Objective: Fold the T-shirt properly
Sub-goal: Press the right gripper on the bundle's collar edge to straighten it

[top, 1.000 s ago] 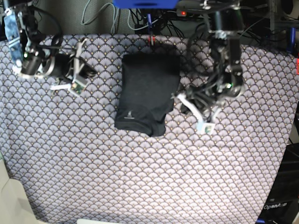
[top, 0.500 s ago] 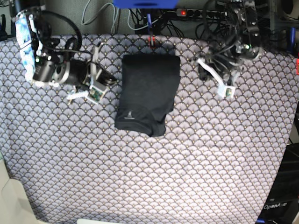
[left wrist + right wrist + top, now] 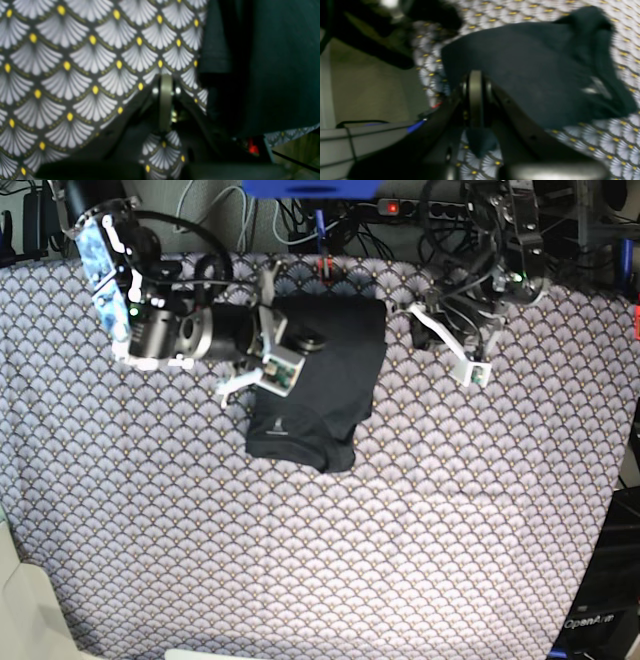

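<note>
The black T-shirt (image 3: 318, 375) lies folded into a tall rectangle at the far middle of the scallop-patterned tablecloth (image 3: 300, 560), with its small tag near the front edge. My right gripper (image 3: 305, 340) is shut and sits over the T-shirt's left part. In the right wrist view its closed fingers (image 3: 475, 95) stand at the edge of the T-shirt (image 3: 525, 62) with nothing visibly pinched. My left gripper (image 3: 420, 328) is shut to the right of the T-shirt, apart from it. In the left wrist view its fingers (image 3: 165, 100) are over tablecloth and the T-shirt (image 3: 275, 62) is on the right.
Cables, a power strip with a red light (image 3: 392, 207) and a blue box (image 3: 310, 186) lie behind the table's far edge. A red clip (image 3: 325, 267) sits at that edge just above the T-shirt. The tablecloth hangs off the right side (image 3: 610, 510).
My right arm has swung rightwards from the far left onto the T-shirt's left part. My left arm rose from beside the T-shirt's lower right to the far right.
</note>
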Controlling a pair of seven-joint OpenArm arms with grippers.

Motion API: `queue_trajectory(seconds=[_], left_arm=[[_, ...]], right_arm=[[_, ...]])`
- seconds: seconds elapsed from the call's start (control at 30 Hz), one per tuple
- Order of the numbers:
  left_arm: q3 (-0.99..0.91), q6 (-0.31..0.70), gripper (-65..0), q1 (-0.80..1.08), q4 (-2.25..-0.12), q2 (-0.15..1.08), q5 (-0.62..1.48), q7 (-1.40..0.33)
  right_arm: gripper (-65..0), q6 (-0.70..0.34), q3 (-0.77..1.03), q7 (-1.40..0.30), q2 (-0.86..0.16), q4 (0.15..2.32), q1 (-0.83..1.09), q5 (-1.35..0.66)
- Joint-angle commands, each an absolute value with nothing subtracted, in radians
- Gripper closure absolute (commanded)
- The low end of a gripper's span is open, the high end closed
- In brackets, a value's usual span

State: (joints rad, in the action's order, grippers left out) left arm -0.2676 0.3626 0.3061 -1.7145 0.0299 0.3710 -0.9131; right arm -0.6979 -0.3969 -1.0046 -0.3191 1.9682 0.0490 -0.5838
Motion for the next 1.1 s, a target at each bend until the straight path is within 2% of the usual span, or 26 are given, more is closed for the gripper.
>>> queue_trajectory(seconds=[0.0, 0.4, 0.73, 0.9, 1.07], left_arm=[[-0.269, 0.364, 0.0, 0.302, -1.725, 0.022, 0.381, -0.900], [-0.271, 0.364, 0.0, 0.302, -1.725, 0.013, 0.381, -0.900], [-0.272, 0.364, 0.0, 0.312, -1.735, 0.016, 0.381, -0.901], [-0.275, 0.364, 0.0, 0.320, -1.736, 0.022, 0.381, -0.901], [-0.275, 0.364, 0.0, 0.338, -1.765, 0.024, 0.381, -0.901]], right_arm=[[0.0, -0.698, -0.394, -0.970, -0.323, 1.971, 0.036, -0.598], [0.0, -0.698, -0.475, -0.746, -0.398, 1.730, 0.031, -0.596], [0.0, -0.698, -0.490, -0.641, -0.403, 1.584, 0.024, -0.595], [0.0, -0.698, -0.490, -0.641, -0.415, 1.592, 0.010, -0.595], [0.0, -0.698, -0.489, -0.653, -0.461, 1.718, 0.028, -0.595]])
